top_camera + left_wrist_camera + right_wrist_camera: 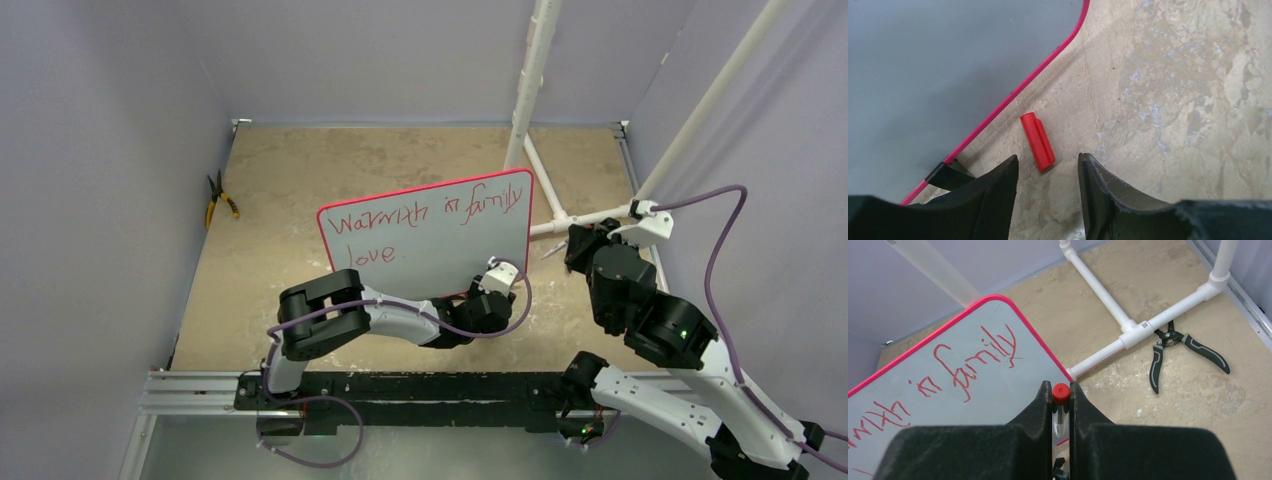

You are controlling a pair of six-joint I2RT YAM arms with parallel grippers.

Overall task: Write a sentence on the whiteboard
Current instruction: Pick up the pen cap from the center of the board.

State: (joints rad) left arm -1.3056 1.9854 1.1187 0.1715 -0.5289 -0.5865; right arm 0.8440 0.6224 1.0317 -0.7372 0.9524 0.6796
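Note:
The whiteboard (440,255) stands upright mid-table on its black feet (945,175), red-rimmed. The sentence (430,215) in red marker reads roughly "Warmth in family love" in two lines; part of it shows in the right wrist view (973,362). My right gripper (578,250) is shut on a marker (1061,393) with a red end, held just off the board's right edge (1048,357). My left gripper (1048,160) is open and empty, low over the table by the board's lower right corner (1013,95). A red marker cap (1038,141) lies on the table just ahead of its fingertips.
A white PVC pipe frame (1128,332) stands behind and to the right of the board. Black pliers (1173,347) lie beside it. Yellow-handled pliers (220,200) lie by the left wall. Purple walls enclose the table on three sides.

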